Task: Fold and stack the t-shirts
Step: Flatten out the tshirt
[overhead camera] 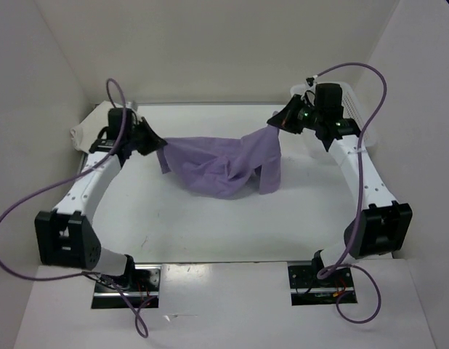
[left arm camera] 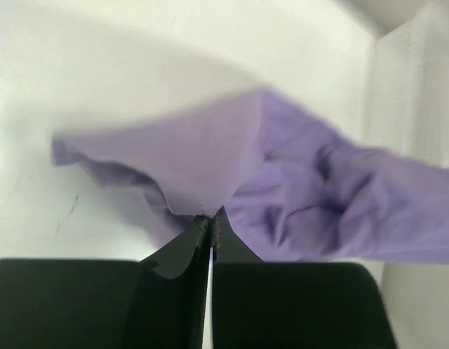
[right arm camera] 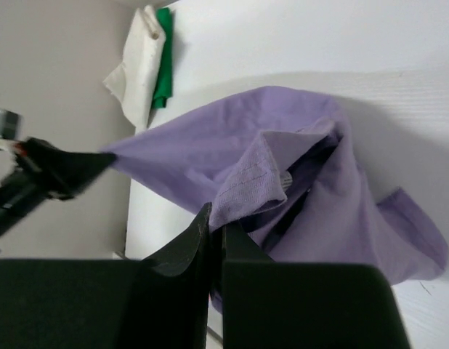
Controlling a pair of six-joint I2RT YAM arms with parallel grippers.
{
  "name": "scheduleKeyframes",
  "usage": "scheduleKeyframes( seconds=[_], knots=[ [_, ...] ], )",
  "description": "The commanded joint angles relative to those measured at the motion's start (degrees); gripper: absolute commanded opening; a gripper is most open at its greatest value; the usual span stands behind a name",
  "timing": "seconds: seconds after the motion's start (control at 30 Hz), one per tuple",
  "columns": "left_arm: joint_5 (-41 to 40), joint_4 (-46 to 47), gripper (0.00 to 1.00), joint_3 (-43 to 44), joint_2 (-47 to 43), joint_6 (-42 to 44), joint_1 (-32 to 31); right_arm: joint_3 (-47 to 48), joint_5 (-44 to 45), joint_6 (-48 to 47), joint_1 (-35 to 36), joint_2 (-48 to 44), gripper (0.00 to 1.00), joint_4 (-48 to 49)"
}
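Note:
The lavender t-shirt (overhead camera: 221,163) hangs stretched between both arms above the white table, sagging in the middle. My left gripper (overhead camera: 158,144) is shut on its left edge; in the left wrist view the jaws (left arm camera: 211,216) pinch the cloth (left arm camera: 304,189). My right gripper (overhead camera: 274,125) is shut on the right side of the shirt; in the right wrist view its tips (right arm camera: 216,218) clamp a hemmed fold (right arm camera: 261,174). A white t-shirt (right arm camera: 141,62) and a green t-shirt (right arm camera: 163,58) lie folded together at the table's far left corner.
A white mesh basket (overhead camera: 348,109) stands at the back right behind my right arm, also seen as a white wall (left arm camera: 413,94) in the left wrist view. The folded pile (overhead camera: 83,134) sits behind my left arm. Side walls enclose the table.

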Motion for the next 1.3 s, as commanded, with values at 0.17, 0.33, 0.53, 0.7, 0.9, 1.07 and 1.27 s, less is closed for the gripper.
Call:
scheduleKeyframes(
  seconds=[0.17, 0.33, 0.53, 0.7, 0.9, 1.07, 1.27],
  knots=[
    [3.88, -16.56, 0.07, 9.92, -11.94, 9.77, 9.12, 3.05, -6.72, -3.15, -0.08, -15.57, 0.03, -3.16],
    [3.88, -21.41, 0.25, 8.88, -7.47, 15.40, 9.66, -8.60, -4.35, -3.14, -3.41, -14.88, 0.03, -2.02],
    [3.28, -10.96, 0.25, 3.68, 4.57, 12.95, 8.79, -14.19, 0.39, -1.21, -6.76, -1.88, 0.02, 5.71],
    [5.19, -7.87, 0.23, 10.53, 17.84, 11.80, 5.53, -9.80, 5.22, -2.62, -6.76, 6.30, 0.02, 4.57],
    [0.38, -7.51, 0.66, -0.08, 12.77, 15.57, 3.59, -13.21, 7.52, -3.41, -6.76, 6.13, 0.02, 4.57],
    [-4.65, -5.77, 0.82, -6.60, 12.31, 16.11, 3.59, -15.94, 3.30, -2.79, -5.71, 5.08, 0.02, 7.74],
    [-5.88, 2.92, 0.84, -5.11, 16.28, 12.24, 2.54, -15.41, 2.69, -3.32, -4.39, 6.22, 0.02, 7.21]
  ],
)
